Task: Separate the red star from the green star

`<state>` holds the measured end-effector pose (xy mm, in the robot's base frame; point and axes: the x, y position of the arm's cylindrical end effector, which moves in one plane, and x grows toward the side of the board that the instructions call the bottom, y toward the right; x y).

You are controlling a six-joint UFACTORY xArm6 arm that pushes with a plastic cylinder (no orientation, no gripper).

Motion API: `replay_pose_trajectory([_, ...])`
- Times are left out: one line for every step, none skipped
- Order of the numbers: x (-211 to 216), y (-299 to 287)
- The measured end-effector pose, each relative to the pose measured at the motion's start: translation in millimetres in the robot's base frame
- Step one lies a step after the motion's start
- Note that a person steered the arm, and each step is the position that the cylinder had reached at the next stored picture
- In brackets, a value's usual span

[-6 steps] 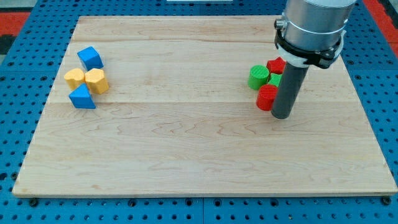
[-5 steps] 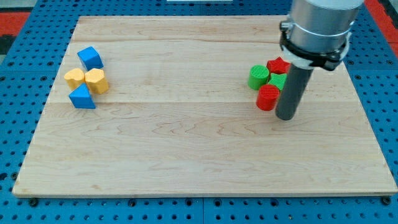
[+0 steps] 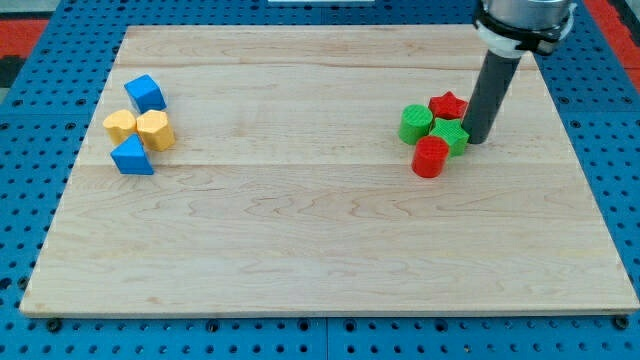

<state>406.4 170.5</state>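
Note:
The red star (image 3: 448,104) lies at the view's right, touching the green star (image 3: 449,134) just below it. A green cylinder (image 3: 416,124) sits to their left and a red cylinder (image 3: 431,157) below the green star; all four are bunched together. My tip (image 3: 477,139) stands on the board right beside the green star's right edge and just below-right of the red star, touching or nearly touching them.
At the view's left is a second cluster: a blue cube (image 3: 146,93), a yellow heart-shaped block (image 3: 120,125), a yellow hexagon-like block (image 3: 155,130) and a blue triangle (image 3: 132,156). The wooden board (image 3: 320,250) has a blue pegboard around it.
My tip has moved up and to the right, from beside the red cylinder to beside the green star. The blocks have not visibly shifted.

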Motion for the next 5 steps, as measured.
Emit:
replay_pose_trajectory([-19, -8])
replay_pose_trajectory([-21, -34])
replay_pose_trajectory([-40, -34])
replay_pose_trajectory([-40, -34])
replay_pose_trajectory([-47, -34])
